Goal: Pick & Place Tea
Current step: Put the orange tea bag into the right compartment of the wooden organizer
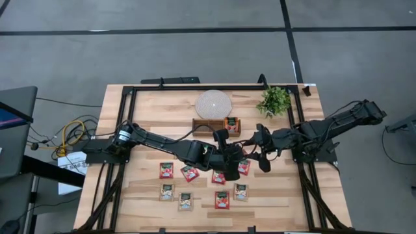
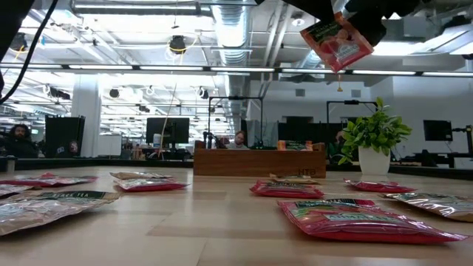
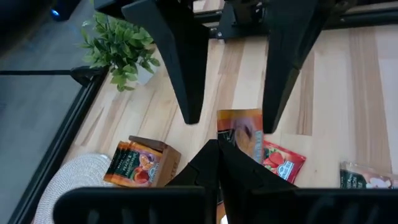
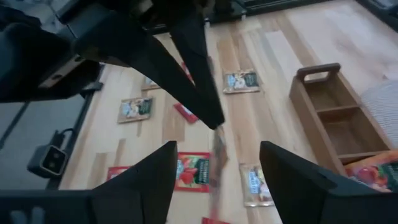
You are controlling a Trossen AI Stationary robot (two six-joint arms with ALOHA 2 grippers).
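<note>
Tea sachet [image 3: 241,132] is hanging edge-down in the air, pinched by the left gripper [image 3: 217,149] above the table's middle — right gripper [image 4: 214,155] is waiting spread around it, facing it head-on, tray [image 1: 216,125] just beyond.

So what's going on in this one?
Two robot arms are sorting tea sachets on a wooden table. The left gripper is shut on a red sachet, holding it in the air above the table's middle. The right gripper faces it with fingers open, close to the hanging sachet, not gripping. The wooden tray already holds sachets in one end compartment; about nine more sachets lie loose on the table.
</note>
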